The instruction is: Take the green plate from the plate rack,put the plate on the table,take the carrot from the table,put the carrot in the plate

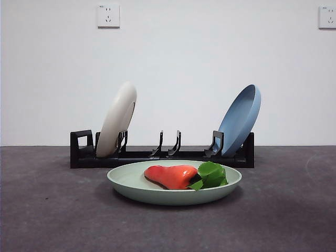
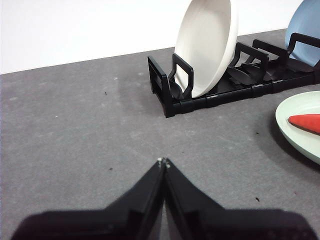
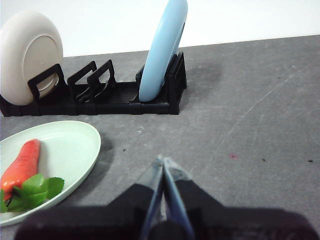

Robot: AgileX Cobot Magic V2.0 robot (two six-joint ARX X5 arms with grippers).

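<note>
The green plate (image 1: pixel 134 181) lay flat on the table (image 1: pixel 47 210), just in front of the rack (image 1: pixel 163 156). The carrot (image 1: pixel 170 176) rested inside it, leafy top toward the blue plate (image 1: pixel 240 119). A white plate (image 1: pixel 116 119) leaned in the rack's other end, with empty prongs between. The left gripper (image 2: pixel 163 162) hovered over bare table, jaws pressed together, holding nothing. The right gripper (image 3: pixel 162 161) was likewise closed and empty beside the plate. No readable writing showed anywhere.
</note>
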